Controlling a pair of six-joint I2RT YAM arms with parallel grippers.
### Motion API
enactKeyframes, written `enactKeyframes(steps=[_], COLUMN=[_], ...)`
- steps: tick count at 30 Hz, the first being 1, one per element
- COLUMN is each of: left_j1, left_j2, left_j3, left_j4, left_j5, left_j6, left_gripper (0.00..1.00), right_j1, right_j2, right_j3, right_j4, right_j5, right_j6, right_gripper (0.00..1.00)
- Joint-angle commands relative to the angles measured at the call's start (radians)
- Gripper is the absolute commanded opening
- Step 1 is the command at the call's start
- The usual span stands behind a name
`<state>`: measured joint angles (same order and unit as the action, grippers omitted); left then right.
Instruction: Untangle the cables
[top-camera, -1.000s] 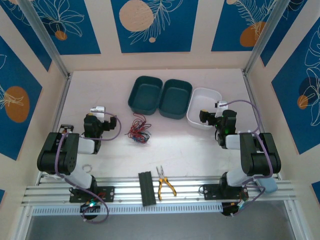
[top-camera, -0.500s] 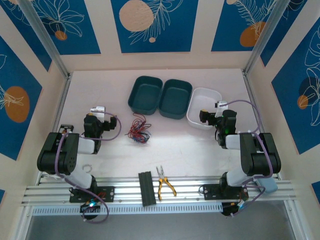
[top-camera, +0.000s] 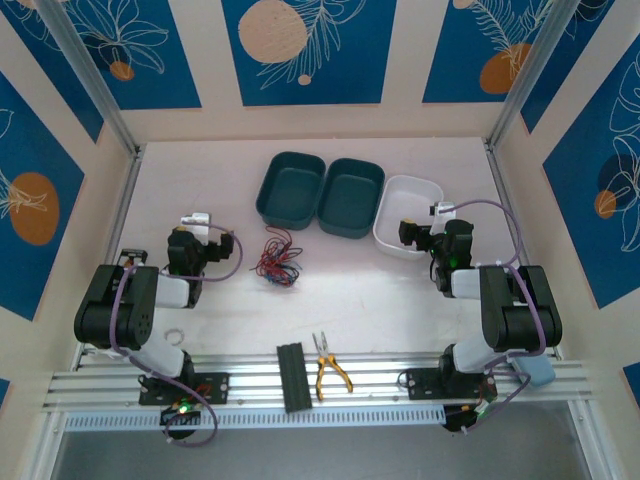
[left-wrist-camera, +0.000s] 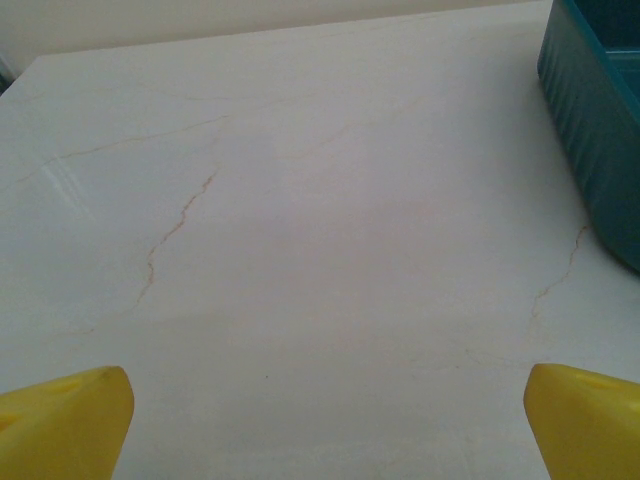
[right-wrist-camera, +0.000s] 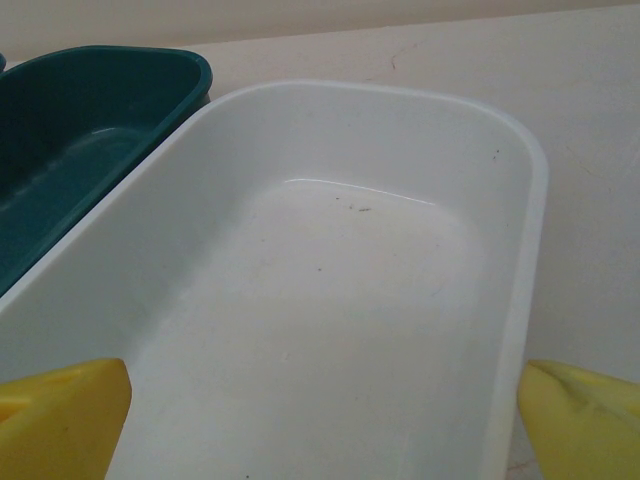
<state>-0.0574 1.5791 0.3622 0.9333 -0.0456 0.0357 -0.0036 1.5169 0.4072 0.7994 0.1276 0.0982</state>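
Observation:
The cables (top-camera: 277, 259) lie in one small tangled bundle of red, blue and black strands on the white table, just in front of the teal bins. My left gripper (top-camera: 196, 222) sits to the left of the bundle, apart from it. In the left wrist view the left gripper (left-wrist-camera: 325, 425) is open, its yellow fingertips (left-wrist-camera: 70, 425) wide apart over bare table. My right gripper (top-camera: 425, 222) hovers at the near edge of the white bin (top-camera: 392, 188). The right gripper (right-wrist-camera: 325, 425) is open too, with nothing between its fingertips (right-wrist-camera: 585, 425).
Two teal bins (top-camera: 275, 172) (top-camera: 372, 180) stand side by side at the back, the white bin (right-wrist-camera: 535, 200) to their right. Yellow-handled pliers (top-camera: 330, 367) and a black block (top-camera: 291, 377) rest on the front rail. A teal bin wall (left-wrist-camera: 600, 120) edges the left wrist view.

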Motion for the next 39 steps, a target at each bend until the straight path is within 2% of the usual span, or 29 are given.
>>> enactKeyframes(steps=[1, 10, 14, 18, 23, 25, 29, 33, 35, 39], left_j1=[-0.002, -0.003, -0.003, -0.003, -0.004, -0.003, -0.012, -0.046, -0.071, -0.141], left_j2=[-0.016, -0.021, -0.101, -0.251, -0.449, -0.507, -0.607, -0.709, -0.744, -0.776], left_j3=[0.015, 0.012, -0.010, -0.001, 0.055, 0.098, 0.110, 0.080, 0.064, 0.017], left_j4=[-0.001, 0.001, -0.020, -0.168, -0.462, -0.606, -0.737, -0.837, -0.876, -0.910], left_j5=[0.020, 0.032, 0.005, -0.029, -0.095, -0.071, 0.030, 0.101, 0.153, 0.188], left_j6=[0.011, 0.015, 0.005, -0.010, -0.153, -0.215, -0.332, -0.444, -0.485, -0.542], left_gripper=[1.00, 1.00, 1.00, 1.00, 1.00, 1.00, 1.00, 1.00, 1.00, 1.00], right_j1=[0.007, 0.008, -0.006, -0.012, -0.003, 0.014, 0.046, 0.129, 0.215, 0.410], right_j2=[0.005, -0.003, -0.072, -0.159, -0.311, -0.373, -0.467, -0.530, -0.544, -0.526], right_j3=[0.009, 0.011, 0.073, 0.097, 0.120, 0.145, 0.207, 0.229, 0.227, 0.224], right_j4=[0.006, -0.002, -0.167, -0.277, -0.475, -0.606, -0.873, -1.054, -1.104, -1.152], right_j5=[-0.022, -0.012, 0.012, 0.039, 0.120, 0.188, 0.256, 0.256, 0.290, 0.343], right_j6=[0.008, 0.014, 0.039, 0.054, 0.128, 0.176, 0.295, 0.390, 0.433, 0.544], right_gripper=[0.99, 0.99, 0.99, 0.99, 0.99, 0.99, 0.99, 0.99, 0.99, 0.99])
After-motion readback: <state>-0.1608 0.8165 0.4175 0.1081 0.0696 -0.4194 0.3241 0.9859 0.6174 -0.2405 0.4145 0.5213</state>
